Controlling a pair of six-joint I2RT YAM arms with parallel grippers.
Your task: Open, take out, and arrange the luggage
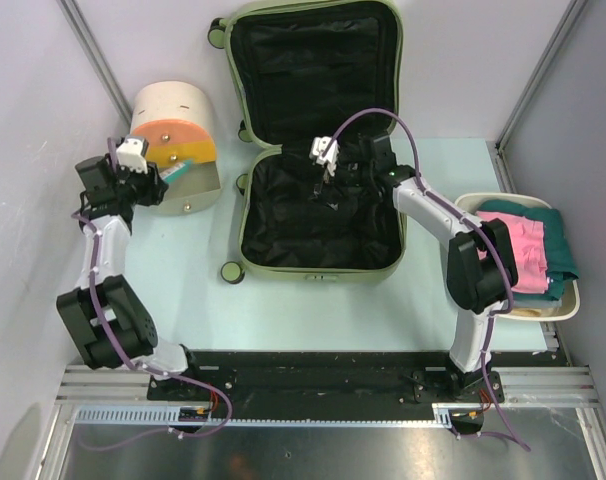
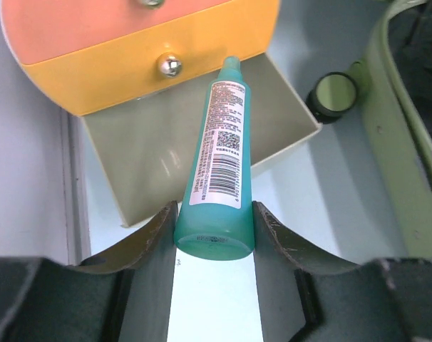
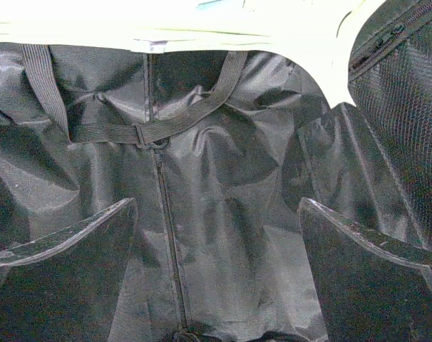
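At the table's (image 1: 313, 310) far left stands a round cream-and-orange container (image 1: 168, 105) with its lowest drawer (image 2: 152, 157) pulled open toward the front of the table. The left gripper (image 2: 214, 221) is clamped on the flat end of a teal tube (image 2: 219, 149), one finger on each side. The tube's capped end angles down into the drawer under the yellow front above it, apparently so the tube can slide in lengthwise and be let go. Just right of the drawer is one of the suitcase's green wheels (image 2: 333, 94). The luggage (image 1: 313, 272) lies in the middle of the table, unzipped. Its base is flat, and its lid (image 1: 313, 70) is thrown back past the far edge, exposing the black lining. The right gripper (image 3: 217, 214) hangs over the base with its jaws spread wide and nothing between them. Below it are only crumpled lining, a buckled strap (image 3: 152, 128) and a zip seam (image 3: 166, 214), so the base looks emptied. At the right edge, a white basin (image 1: 575, 295) holds a folded green garment (image 1: 543, 225) and a pink one (image 1: 528, 260), stacked to keep clothing apart from toiletries.
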